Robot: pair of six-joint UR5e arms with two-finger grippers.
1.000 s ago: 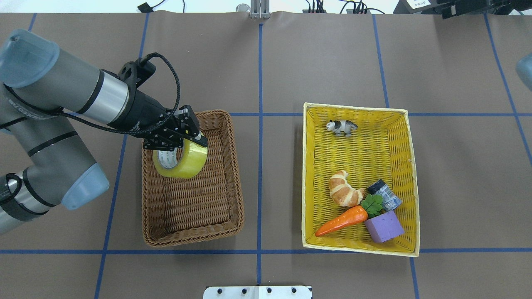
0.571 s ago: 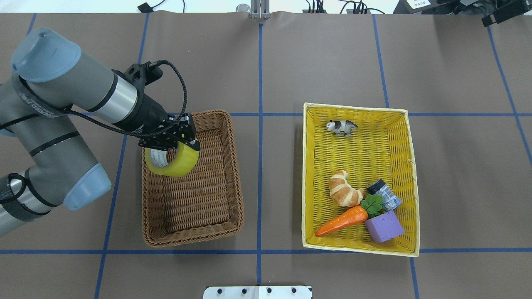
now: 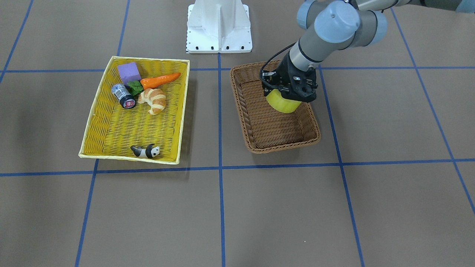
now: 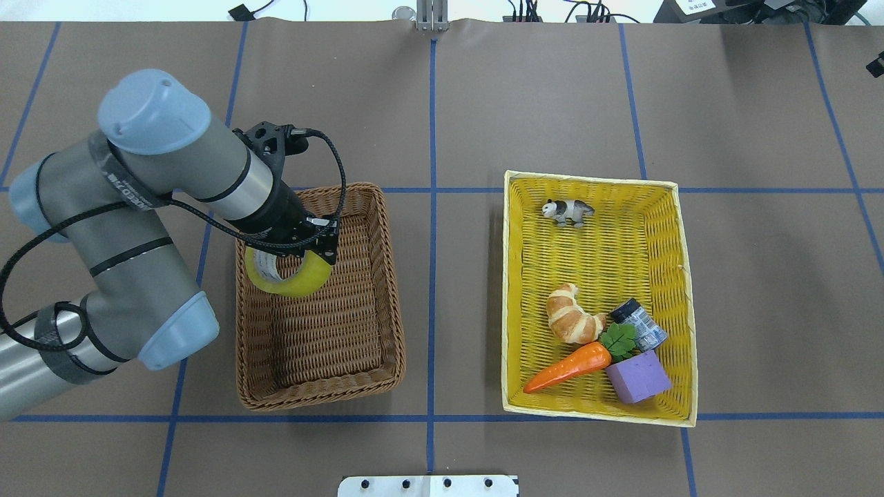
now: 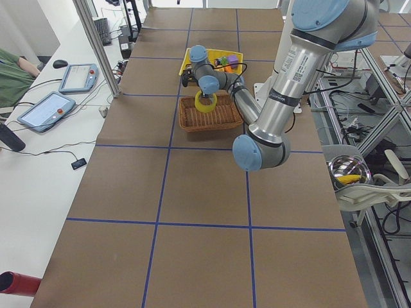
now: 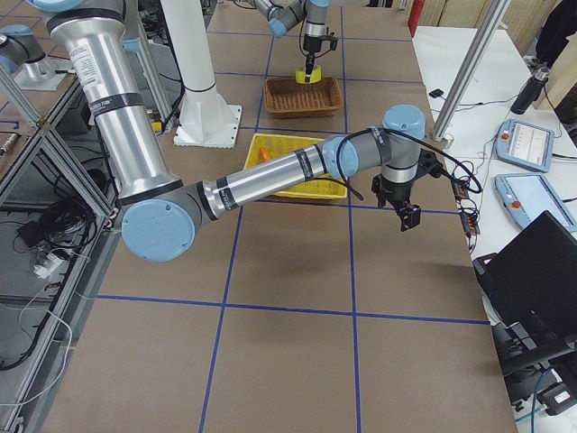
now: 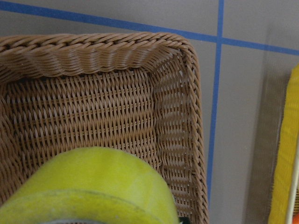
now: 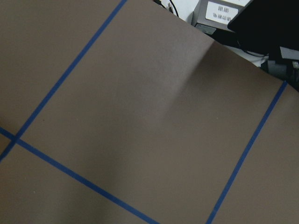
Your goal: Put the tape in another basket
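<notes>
the tape (image 4: 290,276) was seen pinched by the left gripper (image 4: 309,247); the jaws were drawn narrow across the ring wall, one finger judged to be inside the core and one outside; the roll was held tilted, its open core facing partly up, hung under the gripper, within the outline of the basket (image 4: 318,400), near the far corner on the robot's left side; contact with the basket floor could not be told; the right gripper (image 6: 410,216) was found only in the exterior right view, over bare table (image 8: 140,116), well apart from both containers; its jaw state could not be told; a yellow tray (image 4: 594,178) with a carrot (image 4: 566,369) and other items was noted beside the basket, apart from it; the tape was judged light and stiff, the core resisting any crush; the outer film was judged smooth and somewhat slippery, so a pivot or swing in a narrow pinch was thought possible; the best hold was judged to be across the wall at the top of the ring, as gripped here; nothing fragile was noted
</notes>
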